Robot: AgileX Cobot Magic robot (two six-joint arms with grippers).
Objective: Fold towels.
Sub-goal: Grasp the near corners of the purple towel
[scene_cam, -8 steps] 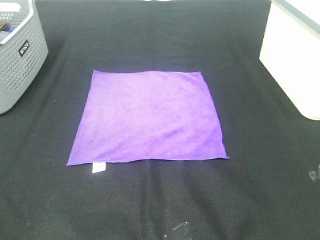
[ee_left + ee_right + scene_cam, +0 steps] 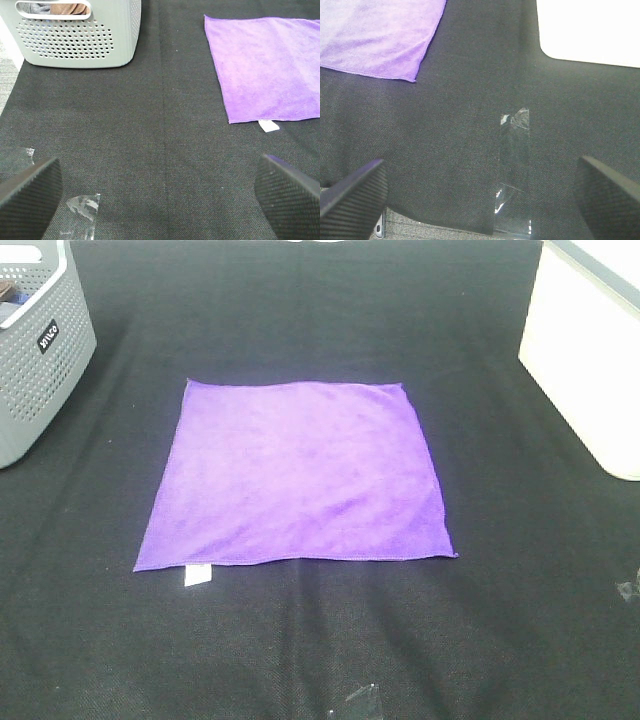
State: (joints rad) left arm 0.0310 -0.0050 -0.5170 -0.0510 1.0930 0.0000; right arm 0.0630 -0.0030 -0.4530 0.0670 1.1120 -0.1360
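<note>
The purple towel [image 2: 295, 475] lies flat and unfolded in the middle of the black mat, with a small white tag [image 2: 197, 575] at its near left corner. It also shows in the left wrist view [image 2: 267, 67] and one corner shows in the right wrist view [image 2: 380, 37]. My left gripper [image 2: 157, 200] is open and empty, above bare mat to the near left of the towel. My right gripper [image 2: 480, 197] is open and empty, above the mat's near edge to the near right of the towel. Neither gripper shows in the exterior high view.
A grey perforated basket [image 2: 35, 350] stands at the far left, also in the left wrist view [image 2: 80, 35]. A white bin [image 2: 590, 360] stands at the far right. Strips of clear tape [image 2: 514, 160] lie on the mat near the front edge [image 2: 82, 212].
</note>
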